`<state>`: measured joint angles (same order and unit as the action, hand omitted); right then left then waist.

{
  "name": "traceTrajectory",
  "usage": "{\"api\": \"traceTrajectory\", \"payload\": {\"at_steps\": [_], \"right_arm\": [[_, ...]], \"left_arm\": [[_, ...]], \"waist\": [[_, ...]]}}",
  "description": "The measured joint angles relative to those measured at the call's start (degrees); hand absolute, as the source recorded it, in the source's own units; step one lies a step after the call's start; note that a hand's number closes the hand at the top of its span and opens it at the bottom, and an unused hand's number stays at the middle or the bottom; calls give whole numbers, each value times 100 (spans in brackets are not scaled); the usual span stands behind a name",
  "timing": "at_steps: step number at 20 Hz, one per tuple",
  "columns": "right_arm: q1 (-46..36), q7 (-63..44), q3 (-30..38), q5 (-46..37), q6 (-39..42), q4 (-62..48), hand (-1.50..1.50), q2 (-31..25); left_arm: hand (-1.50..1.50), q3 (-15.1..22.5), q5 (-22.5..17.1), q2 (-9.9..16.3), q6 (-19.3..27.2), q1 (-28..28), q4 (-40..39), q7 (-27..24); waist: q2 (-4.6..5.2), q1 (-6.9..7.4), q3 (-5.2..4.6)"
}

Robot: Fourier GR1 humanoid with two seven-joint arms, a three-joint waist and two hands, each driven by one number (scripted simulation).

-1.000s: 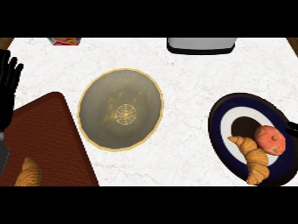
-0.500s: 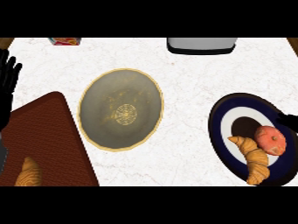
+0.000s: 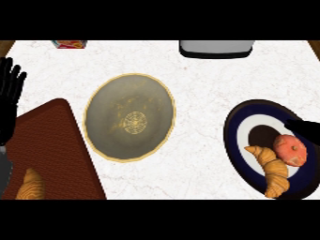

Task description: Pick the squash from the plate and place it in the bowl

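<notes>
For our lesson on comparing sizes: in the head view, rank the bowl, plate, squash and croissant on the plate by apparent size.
1. Tan gold-rimmed round bowl
2. Dark blue and white plate, about the same size
3. Golden croissant
4. Orange-red squash, close to the croissant

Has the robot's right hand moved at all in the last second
Yes. The right hand has crept leftward from the view's right edge, further over the dark blue plate, toward the squash.

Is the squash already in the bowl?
No, the squash lies on the dark plate beside the croissant, well to the right of the tan bowl.
</notes>
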<state>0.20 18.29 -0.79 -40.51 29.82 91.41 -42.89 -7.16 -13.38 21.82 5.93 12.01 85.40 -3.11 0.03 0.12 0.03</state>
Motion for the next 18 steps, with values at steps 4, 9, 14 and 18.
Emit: {"api": "traceTrajectory", "payload": {"at_steps": [4,9,14,18], "right_arm": [[-124,213,25,-317,-19,-248,-150,165],[-261,147,-51,-705,-17,-416,-150,475],[-295,369,0,-996,-82,-691,-150,621],[-410,434,0,-1277,-233,-1073,-150,785]], "left_arm": [[0,-135,59,-23,-96,121,-91,31],[0,-181,199,-119,-96,235,-92,121],[0,-292,244,-147,-220,281,-130,156],[0,-342,280,-179,-260,243,15,248]], "waist": [[-2,-8,-2],[-2,-12,-2],[-2,-14,-3],[-1,-7,-1]]}}
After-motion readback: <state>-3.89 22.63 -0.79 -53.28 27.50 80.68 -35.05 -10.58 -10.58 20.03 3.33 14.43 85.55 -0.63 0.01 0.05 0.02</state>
